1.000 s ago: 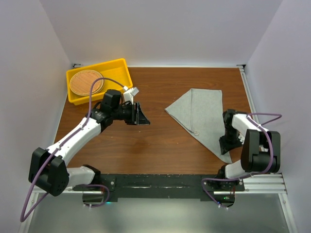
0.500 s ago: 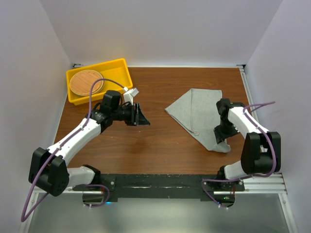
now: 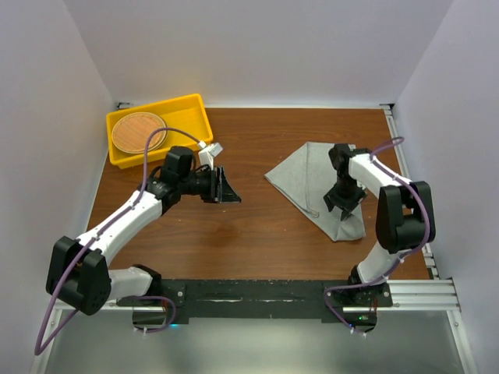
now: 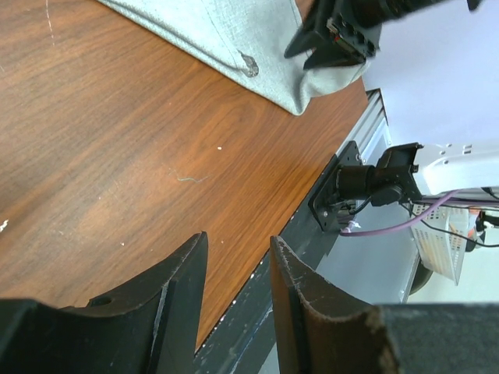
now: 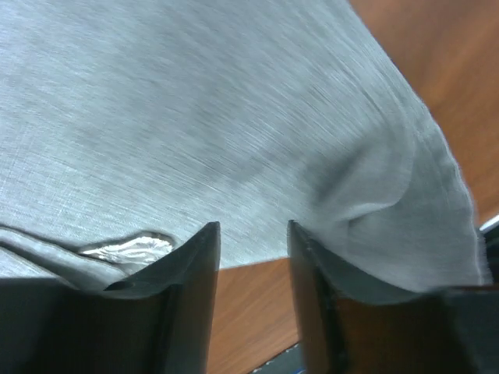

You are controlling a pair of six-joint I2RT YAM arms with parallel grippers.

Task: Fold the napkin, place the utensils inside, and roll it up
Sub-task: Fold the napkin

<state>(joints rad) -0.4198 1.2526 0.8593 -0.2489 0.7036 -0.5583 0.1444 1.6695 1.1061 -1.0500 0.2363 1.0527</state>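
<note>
So the napkin [image 3: 308, 171] is laid out at right-centre of the overhead view, already folded down to a rough triangle, with its lower corner doubled over and a bit bunched up. The right gripper [image 3: 341, 207] is moving just over that bunched corner, jaws spread, and in the wrist view nothing is pinched between them; the cloth is just seen underneath. The left gripper [image 3: 226, 187] is held over bare table [image 3: 257, 234] at centre-left, well apart from the cloth, jaws also parted with nothing in them.

What could go sideways, as a guess: the doubled corner isn't pressed flat, so it could easily be dragged or flipped back open if a finger snags it on the way up, and then the fold would be wasted. Something small and shiny [image 5: 129, 249] is seen at the cloth's edge at lower left of the right wrist view; whether it's cutlery can't be told. No utensils can be made out anywhere else, so they may be hidden.

Containers: only the yellow tray [image 3: 204, 117] at upper left, with one round woven disc [image 3: 138, 132] lying in it.
</note>
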